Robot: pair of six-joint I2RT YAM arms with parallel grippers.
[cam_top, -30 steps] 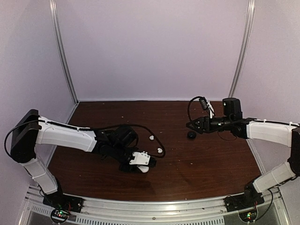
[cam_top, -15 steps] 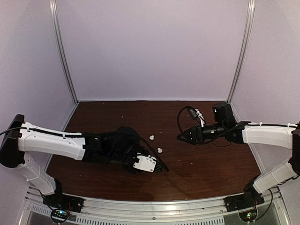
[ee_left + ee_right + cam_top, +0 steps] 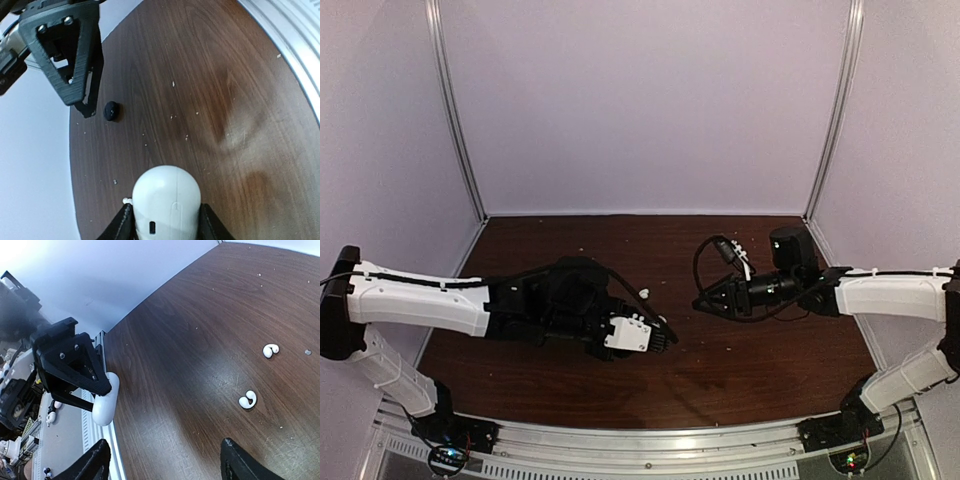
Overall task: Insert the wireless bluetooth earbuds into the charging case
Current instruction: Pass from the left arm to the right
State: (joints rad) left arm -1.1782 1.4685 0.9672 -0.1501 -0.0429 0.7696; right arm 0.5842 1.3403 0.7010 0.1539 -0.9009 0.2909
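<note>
My left gripper (image 3: 166, 216) is shut on the white oval charging case (image 3: 166, 197), closed, with its port facing the camera, held just above the table. In the top view the left gripper (image 3: 663, 337) is at the table's middle. Two white earbuds (image 3: 271, 350) (image 3: 247, 399) lie apart on the wood; one shows in the top view (image 3: 645, 293). My right gripper (image 3: 165, 444) is open and empty, facing the left gripper (image 3: 75, 365) and the case (image 3: 105, 402). A small black piece (image 3: 111, 110) lies by the right gripper's fingertip (image 3: 90, 111).
The dark wooden table (image 3: 760, 360) has pale walls at the back and sides and a metal rail (image 3: 650, 435) along the near edge. Small white crumbs dot the wood. The right arm's cable (image 3: 705, 250) loops above its gripper (image 3: 705, 303).
My left gripper has carried the white case right, toward the table's middle. My right gripper has moved left and lower toward it, passing over the black piece.
</note>
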